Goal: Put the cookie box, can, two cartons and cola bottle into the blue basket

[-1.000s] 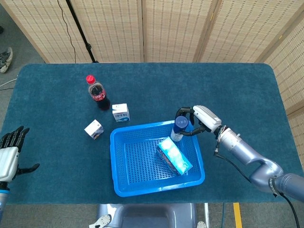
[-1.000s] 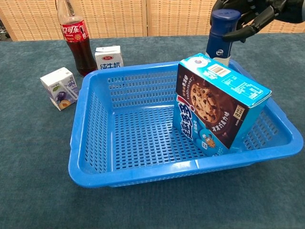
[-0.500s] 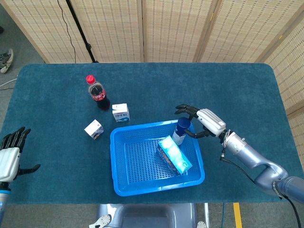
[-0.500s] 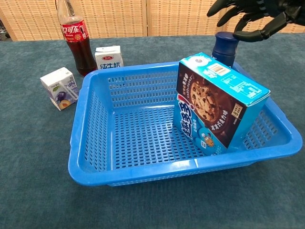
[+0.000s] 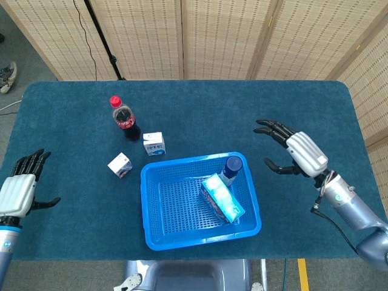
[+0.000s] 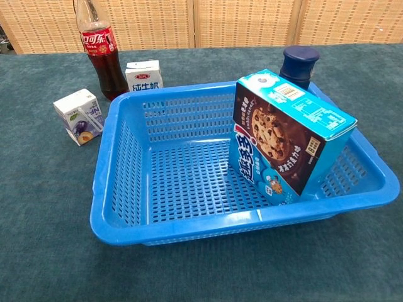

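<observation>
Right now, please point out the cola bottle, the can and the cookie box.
cola bottle (image 6: 99,47), chest view, on its red label.
can (image 6: 300,63), chest view, on its dark blue lid.
cookie box (image 6: 277,148), chest view, on its printed front face.

Lighting: I read it even, bright, diffuse from overhead. Shadows: soft, faint. Glare: slight sheen on basket (image 6: 101,207) rim. Focus: both views sharp to me; no motion blur.

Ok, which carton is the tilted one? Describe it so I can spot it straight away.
Start at the blue basket in the middle of the table and look just off its far left corner. Two small cartons sit there; the tilted carton is the one further left, away from the cola bottle. Unlike the upright blue-and-white carton, it has a purple picture.
</observation>
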Available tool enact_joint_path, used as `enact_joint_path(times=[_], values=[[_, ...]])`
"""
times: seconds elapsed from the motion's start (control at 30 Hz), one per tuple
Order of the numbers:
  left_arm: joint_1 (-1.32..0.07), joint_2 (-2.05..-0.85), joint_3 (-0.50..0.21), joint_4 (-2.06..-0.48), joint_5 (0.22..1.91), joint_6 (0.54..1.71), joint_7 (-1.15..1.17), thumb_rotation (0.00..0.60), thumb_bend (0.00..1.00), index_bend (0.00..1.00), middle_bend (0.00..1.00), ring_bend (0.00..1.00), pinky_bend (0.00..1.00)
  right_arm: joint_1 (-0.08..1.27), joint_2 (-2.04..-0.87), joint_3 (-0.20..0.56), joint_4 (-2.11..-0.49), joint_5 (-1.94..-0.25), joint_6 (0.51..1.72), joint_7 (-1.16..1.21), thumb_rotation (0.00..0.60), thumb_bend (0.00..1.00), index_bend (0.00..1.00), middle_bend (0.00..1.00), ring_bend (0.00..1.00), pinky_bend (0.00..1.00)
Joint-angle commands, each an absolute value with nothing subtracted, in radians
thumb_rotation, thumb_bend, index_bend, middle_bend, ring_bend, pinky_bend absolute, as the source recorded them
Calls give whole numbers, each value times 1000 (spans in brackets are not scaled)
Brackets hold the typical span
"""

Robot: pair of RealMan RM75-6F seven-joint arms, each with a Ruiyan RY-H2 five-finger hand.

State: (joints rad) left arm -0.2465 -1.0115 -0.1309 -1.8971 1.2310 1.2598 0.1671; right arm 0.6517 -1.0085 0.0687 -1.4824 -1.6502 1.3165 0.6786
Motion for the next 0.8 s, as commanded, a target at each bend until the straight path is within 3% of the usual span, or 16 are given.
enact_joint_path(times=[0.03, 0.3, 0.6, 0.8], values=[[-307, -1000, -155, -1900, 1205, 1179, 165, 600, 0, 0, 0, 0, 0, 554, -960, 43, -1519, -1658, 1408, 559, 600, 390, 140, 61, 79, 208], [-426, -1032, -189, -1902, 1139, 1036, 180, 600, 0, 0, 0, 0, 0, 409, -993, -27, -1480, -1696, 1518, 441, 600, 388, 114, 55, 74, 208], [-526, -1171, -224, -1851, 1009, 1017, 262, 600, 0, 0, 0, 0, 0, 320, -1074, -56, -1390, -1740, 1607, 422, 600, 387, 117, 65, 73, 208], [-587, -1253, -229, -1824, 911, 1017, 335, 600, 0, 0, 0, 0, 0, 292, -1123, -34, -1309, -1714, 1625, 395, 600, 387, 129, 74, 73, 208]])
